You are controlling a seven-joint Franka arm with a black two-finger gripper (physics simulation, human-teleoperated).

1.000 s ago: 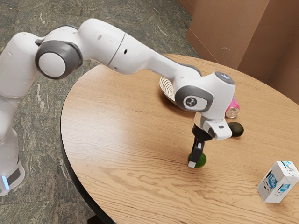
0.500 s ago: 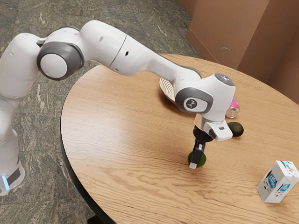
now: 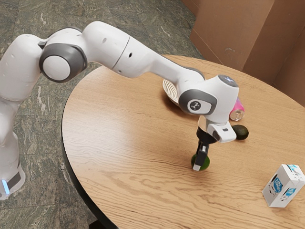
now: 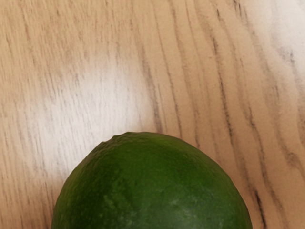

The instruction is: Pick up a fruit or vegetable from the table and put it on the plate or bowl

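On the far side of the round wooden table (image 3: 119,143), a ribbed plate (image 3: 167,88) is partly hidden behind the arm. Further right, the gripper (image 3: 199,162) is closed on a green lime (image 3: 206,164), held low at the tabletop, apart from the plate. Beyond it a dark avocado (image 3: 241,132) and a pink can (image 3: 237,112) are seen, then a small carton (image 3: 283,185).
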